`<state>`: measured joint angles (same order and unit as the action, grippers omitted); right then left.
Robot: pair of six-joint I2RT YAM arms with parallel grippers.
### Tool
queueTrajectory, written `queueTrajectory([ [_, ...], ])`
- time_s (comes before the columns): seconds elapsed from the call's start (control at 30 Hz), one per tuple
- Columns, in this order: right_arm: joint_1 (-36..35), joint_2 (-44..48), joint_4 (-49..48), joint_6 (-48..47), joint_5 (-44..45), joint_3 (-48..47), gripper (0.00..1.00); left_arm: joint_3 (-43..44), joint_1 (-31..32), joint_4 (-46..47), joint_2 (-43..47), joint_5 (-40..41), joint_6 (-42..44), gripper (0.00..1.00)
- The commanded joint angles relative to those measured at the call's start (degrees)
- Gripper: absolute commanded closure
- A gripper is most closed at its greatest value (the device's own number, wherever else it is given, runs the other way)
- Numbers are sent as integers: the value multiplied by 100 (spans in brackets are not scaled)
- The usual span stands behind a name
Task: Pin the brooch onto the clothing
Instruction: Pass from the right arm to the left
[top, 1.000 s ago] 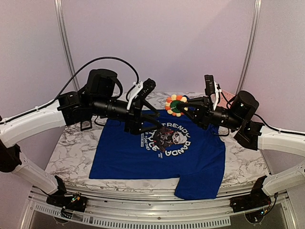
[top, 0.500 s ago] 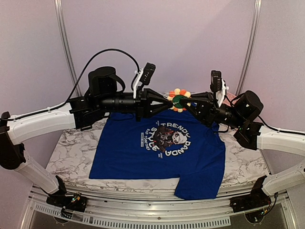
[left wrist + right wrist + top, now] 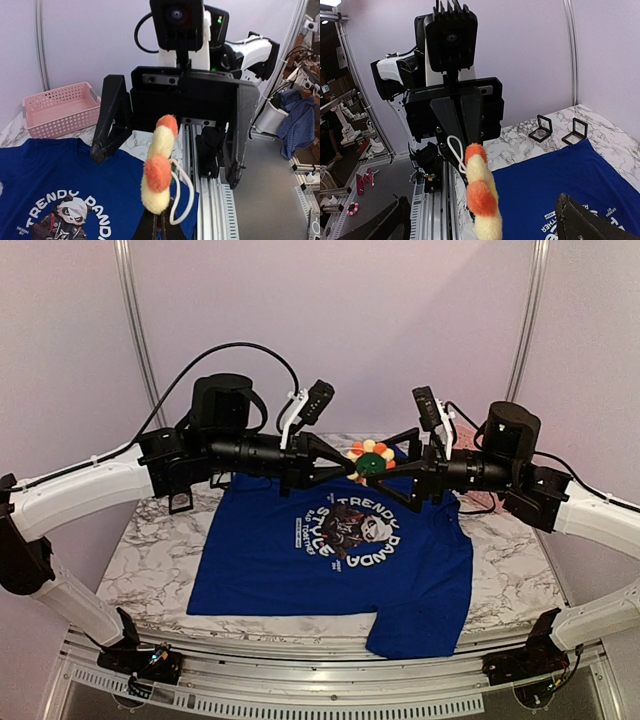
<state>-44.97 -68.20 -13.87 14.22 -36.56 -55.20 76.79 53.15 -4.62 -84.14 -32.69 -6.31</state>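
The brooch (image 3: pixel 371 458), a fuzzy flower with yellow and orange petals and a white loop, hangs in the air above the collar of the clothing (image 3: pixel 270 560), a blue panda T-shirt lying flat on the marble table. My left gripper (image 3: pixel 352 469) is shut on the brooch from the left. In the left wrist view the brooch (image 3: pixel 159 170) stands edge-on above the closed left gripper (image 3: pixel 162 226). My right gripper (image 3: pixel 395 466) is open, its fingers spread on either side of the brooch (image 3: pixel 481 197) without touching it.
A pink basket (image 3: pixel 60 107) sits at the table's back right corner. Two small black square boxes (image 3: pixel 542 128) (image 3: pixel 575 131) lie on the marble beyond the shirt's far left edge. The two arms meet tip to tip over the shirt's collar.
The left gripper reached the brooch and shut on it. The right gripper, which held it before, opened and let go. The brooch stays in the air between the two arms.
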Motion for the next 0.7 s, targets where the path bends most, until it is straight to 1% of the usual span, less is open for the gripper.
queueTrajectory([
  [0.0, 27, 364, 3053, -1003, 233, -576, 1, 520, -76, -2107, -91, 241, 1064, 100],
  [0.07, 37, 378, 3654, -1193, 345, -803, 1, 792, -69, -2749, -255, 290, 1271, 100],
  [0.17, 36, 269, 4133, -1526, 636, -1220, 3, 1211, -1, -3452, -577, 505, 1494, 100],
  [0.23, 41, 99, 4227, -1746, 688, -1459, 12, 1424, 72, -3771, -725, 667, 1704, 100],
  [0.33, 35, -245, 4305, -1984, 434, -1782, 22, 1547, 154, -3938, -779, 732, 1880, 100],
  [0.4, 40, -446, 4340, -2096, 328, -1887, 25, 1570, 190, -3940, -786, 729, 1932, 100],
  [0.5, 40, -726, 4367, -2224, 131, -1994, 33, 1584, 218, -3949, -780, 721, 1973, 100],
  [0.67, 41, -1054, 4203, -2258, -261, -2048, 36, 1584, 240, -3981, -786, 685, 1993, 100],
])
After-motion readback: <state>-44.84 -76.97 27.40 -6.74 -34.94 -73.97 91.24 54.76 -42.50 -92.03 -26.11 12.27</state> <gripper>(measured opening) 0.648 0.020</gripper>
